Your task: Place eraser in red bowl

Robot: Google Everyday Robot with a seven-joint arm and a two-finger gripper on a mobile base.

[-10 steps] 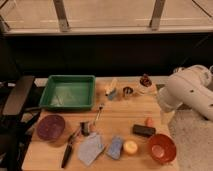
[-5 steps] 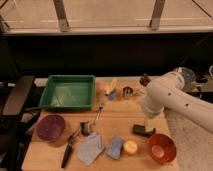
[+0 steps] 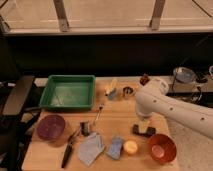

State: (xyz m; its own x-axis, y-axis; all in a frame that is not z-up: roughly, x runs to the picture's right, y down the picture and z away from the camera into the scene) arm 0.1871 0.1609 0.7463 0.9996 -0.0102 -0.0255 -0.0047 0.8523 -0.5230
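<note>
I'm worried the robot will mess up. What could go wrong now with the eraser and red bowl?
The claw hangs right over the eraser. The eraser is small, so it might slip or get nudged away. The red bowl sits close by, next to a yellow round thing; the big white arm could bump either on the way over.

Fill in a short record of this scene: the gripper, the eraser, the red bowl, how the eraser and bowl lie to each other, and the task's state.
gripper: at the end of the white arm, low over the eraser
eraser: black block on the wooden table, under the gripper
red bowl: upright near the table's lower-right corner in the picture
relation: eraser lies up-left of the bowl, apart from it
task state: eraser not yet in the bowl
</note>
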